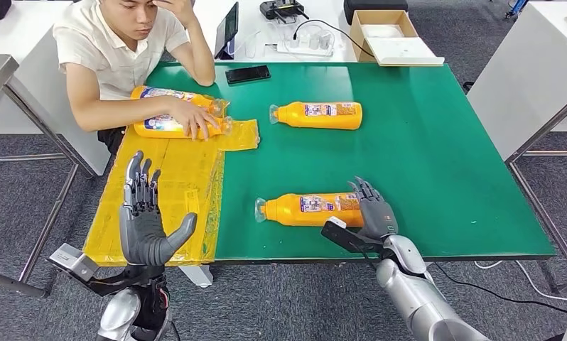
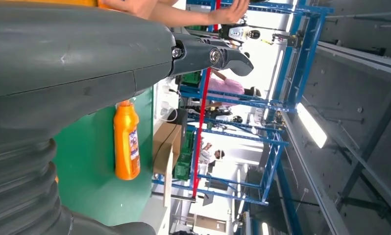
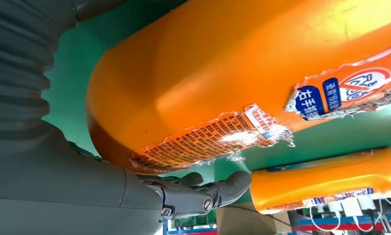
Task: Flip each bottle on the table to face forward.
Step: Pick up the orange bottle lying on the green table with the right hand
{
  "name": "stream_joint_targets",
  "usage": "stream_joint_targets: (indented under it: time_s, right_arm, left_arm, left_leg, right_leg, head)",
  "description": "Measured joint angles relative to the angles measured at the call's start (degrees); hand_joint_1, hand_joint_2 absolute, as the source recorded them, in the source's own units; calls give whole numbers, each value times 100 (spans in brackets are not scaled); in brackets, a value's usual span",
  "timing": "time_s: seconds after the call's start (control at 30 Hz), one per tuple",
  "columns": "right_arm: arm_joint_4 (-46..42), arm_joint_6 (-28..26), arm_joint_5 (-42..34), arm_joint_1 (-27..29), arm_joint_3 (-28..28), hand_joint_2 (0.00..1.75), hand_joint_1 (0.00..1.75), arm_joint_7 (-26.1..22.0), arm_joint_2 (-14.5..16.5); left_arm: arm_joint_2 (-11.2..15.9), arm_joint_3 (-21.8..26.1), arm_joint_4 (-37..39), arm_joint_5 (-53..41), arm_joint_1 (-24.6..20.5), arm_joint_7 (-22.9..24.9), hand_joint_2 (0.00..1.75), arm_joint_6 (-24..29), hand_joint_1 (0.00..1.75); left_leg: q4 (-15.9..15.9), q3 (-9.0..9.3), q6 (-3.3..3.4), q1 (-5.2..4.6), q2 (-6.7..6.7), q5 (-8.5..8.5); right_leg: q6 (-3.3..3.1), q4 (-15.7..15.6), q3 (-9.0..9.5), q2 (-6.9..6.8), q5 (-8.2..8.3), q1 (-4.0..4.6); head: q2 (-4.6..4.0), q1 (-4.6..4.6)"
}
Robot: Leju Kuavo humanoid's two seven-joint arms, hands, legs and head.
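Starting at the left edge of the surface [image 1: 437,128], your left hand [image 1: 144,220] is raised upright off the near left corner, palm turned inward, fingers [image 1: 140,186] straight and apart, holding nothing. Beneath and beyond it a yellow plastic sheet [image 1: 168,192] covers the left strip of the surface. At the far left corner a seated person [image 1: 128,50] rests a hand [image 1: 193,119] on two orange bottles [image 1: 173,114] lying side by side on that sheet; leave those to the person for now.

Moving toward the middle, a third bottle [image 1: 317,114] lies on its side on the bare green, nearer the far edge, cap pointing left, well apart from both of your hands.

The fourth bottle [image 1: 309,209] is lying on its side by the near edge with its cap to the left. Your right hand [image 1: 373,209] is at its base end, fingers [image 1: 366,192] reaching up along the bottom of the bottle. From the right wrist view the fingers [image 3: 203,193] are held out straight beside the base of the orange body with its torn label, touching or just beside it; they have not closed on it.

So you look to be at the grasp step for this near bottle, with none plainly turned yet. Your next move calls for a firm wrap round the base end, since the smooth body may well slip, then a roll to bring the front label forward.
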Motion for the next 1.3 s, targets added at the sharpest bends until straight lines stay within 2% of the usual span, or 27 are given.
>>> stream_joint_targets:
  time_s: [0.13, 0.17, 0.2, 0.27, 0.3, 0.33, 0.57, 1.03, 1.17, 1.3]
  right_arm:
    - [130, 29, -8, -73, 0, 175, 0, 0, 28]
    - [158, 61, -7, -90, 0, 175, 6, 8, 33]
    - [188, 125, -6, -114, 1, 175, 43, 24, 36]
    - [269, 362, -11, -191, 15, 175, 130, 65, 39]
    - [312, 501, -16, -241, 34, 175, 167, 73, 38]
    - [357, 631, -26, -292, 60, 175, 174, 61, 35]
    - [540, 923, -133, -494, 249, 175, 175, -216, -3]
    - [684, 1149, -155, -627, 525, 175, 175, -312, -53]
    - [684, 998, -487, -561, 550, 175, 175, -679, -34]
    - [530, 696, -1158, -269, 462, 175, 175, -1271, 100]
  left_arm:
    - [0, -14, 51, 0, -19, 1, 175, -2, 0]
    - [0, -20, 60, 1, -23, 3, 175, -7, 0]
    - [0, -27, 69, 5, -29, 10, 175, -20, 0]
    - [1, -45, 95, 25, -55, 42, 175, -69, 0]
    - [2, -56, 115, 37, -78, 60, 175, -96, 0]
    - [3, -70, 139, 47, -105, 75, 175, -115, 0]
    - [13, -165, 284, 61, -228, 92, 175, -181, 0]
    - [32, -239, 424, 76, -376, 105, 175, -295, 0]
    - [25, -240, 441, 192, -381, 129, 175, -193, 0]
    - [-66, -229, 429, 430, -345, 216, 175, 350, 0]
  left_leg:
    - [0, 10, 0, 0, 4, 0]
    - [0, 12, 0, 0, 5, 0]
    - [0, 15, 0, 0, 6, 0]
    - [0, 24, 0, 0, 11, -1]
    - [0, 31, 0, 0, 13, -2]
    - [0, 38, -1, 0, 15, -3]
    - [0, 64, 0, 0, 34, -8]
    - [0, 73, 0, 3, 39, -10]
    - [0, 73, 0, 3, 38, -10]
    - [0, 62, 0, 4, 36, -10]
  right_leg:
    - [0, 0, 8, 3, 1, 0]
    - [0, 0, 10, 4, 1, 0]
    - [0, 0, 12, 6, 1, 0]
    - [-1, -1, 18, 13, 1, 0]
    - [-1, -1, 23, 17, 1, 0]
    - [-1, -2, 27, 21, 1, 0]
    - [-4, -4, 46, 41, 5, 1]
    - [-4, -4, 55, 46, 5, 6]
    - [-4, -3, 57, 45, 5, 7]
    - [-3, -1, 51, 44, 5, 7]
  head:
    - [0, 0]
    - [-1, 0]
    - [-1, 1]
    - [-1, 1]
    - [-1, 1]
    - [-2, 1]
    - [0, 2]
    - [0, 2]
    - [0, 2]
    - [-1, 0]
